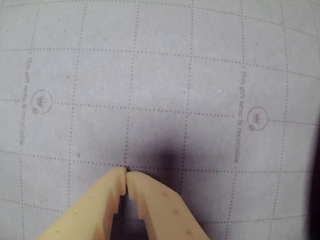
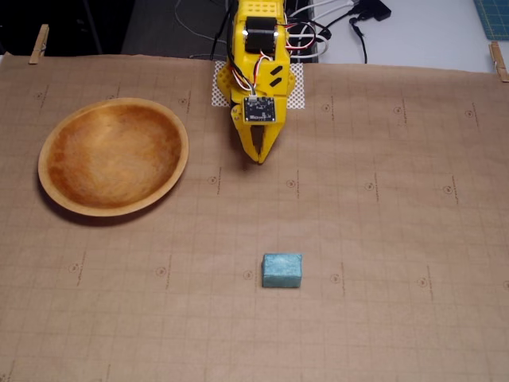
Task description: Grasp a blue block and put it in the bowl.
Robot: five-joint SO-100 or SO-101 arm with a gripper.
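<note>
In the fixed view, a yellow plastic robot arm (image 2: 256, 56) reaches down from the top centre of the frame, carrying a small dark circuit board with coloured wires on its body. Its two-finger yellow gripper (image 2: 259, 159) points toward the lower part of the picture, with the fingertips drawn together to a point over the paper, gripping nothing. The wrist view confirms this: the two pale yellow fingers (image 1: 107, 200) rise from the bottom edge and meet at their tips, the gripper (image 1: 126, 172) closed with only a thin seam between them, and a soft dark shadow lies on the paper just beyond.

The small teal-blue rectangular block (image 2: 282, 270) with a matte rough surface lies flat on the paper in the lower centre of the fixed view, well apart from the gripper and directly below it in the frame. It does not appear in the wrist view.

The wide, shallow, round wooden bowl (image 2: 171, 171), orange-brown with a lighter tan rim, sits in the upper left of the fixed view, empty, well apart from the block.

Brown gridded wrapping paper (image 2: 398, 239) covers the table; wooden clothespins (image 2: 38, 44) clip its upper corners. In the wrist view the paper (image 1: 175, 75) shows dotted grid lines, small crown marks and the printed words "This gift wrap is recyclable".
</note>
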